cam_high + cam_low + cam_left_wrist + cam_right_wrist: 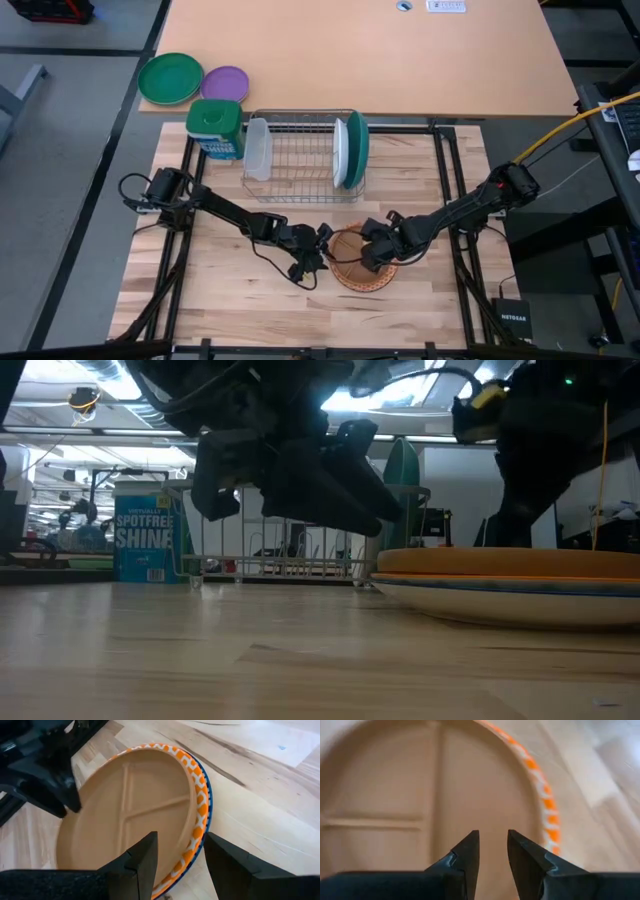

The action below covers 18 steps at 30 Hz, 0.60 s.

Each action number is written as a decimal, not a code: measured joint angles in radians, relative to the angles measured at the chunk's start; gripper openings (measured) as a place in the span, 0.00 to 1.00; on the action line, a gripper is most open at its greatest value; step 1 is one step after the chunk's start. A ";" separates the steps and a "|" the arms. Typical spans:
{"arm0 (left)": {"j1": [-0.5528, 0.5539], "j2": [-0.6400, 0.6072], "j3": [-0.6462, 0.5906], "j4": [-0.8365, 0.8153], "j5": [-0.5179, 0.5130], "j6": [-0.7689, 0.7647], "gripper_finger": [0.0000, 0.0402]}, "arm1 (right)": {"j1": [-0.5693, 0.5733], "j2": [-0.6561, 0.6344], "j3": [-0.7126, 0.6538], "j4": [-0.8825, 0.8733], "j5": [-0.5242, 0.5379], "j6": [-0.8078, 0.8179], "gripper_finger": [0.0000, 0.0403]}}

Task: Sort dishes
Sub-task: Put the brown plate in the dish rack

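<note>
The brown divided plate point(358, 258) lies on the orange-red patterned plate point(200, 810), stacked flat on the table near its front. The white plate point(341, 152) and the teal plate point(357, 150) stand on edge in the wire rack point(300, 150). My left gripper point(180, 862) is open at the stack's left side, with one finger over the brown plate and one outside the rims, clear of them. My right gripper point(492, 847) is narrowly open, low over the brown plate's right part. My right gripper points slanting down at the brown plate's flat section point(490, 810) beside a divider ridge. Whether its fingertips touch the plate, I cannot tell.
A bright green plate point(170, 78) and a smaller purple plate point(225, 83) lie on the far tan table. A detergent tub point(216, 128) stands left of the rack, and a clear white container point(258, 148) sits in the rack's left end. There is bare wood around the stack.
</note>
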 joint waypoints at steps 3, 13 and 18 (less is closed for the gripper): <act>0.000 0.000 0.000 -0.002 0.000 0.000 0.37 | 0.000 0.000 0.000 -0.114 0.025 0.073 0.26; 0.000 0.000 0.000 -0.001 -0.001 -0.001 0.37 | 0.000 0.000 0.000 -0.256 0.034 0.188 0.26; -0.001 0.000 0.000 -0.002 -0.001 -0.001 0.37 | 0.000 0.000 0.000 -0.256 0.034 0.189 0.26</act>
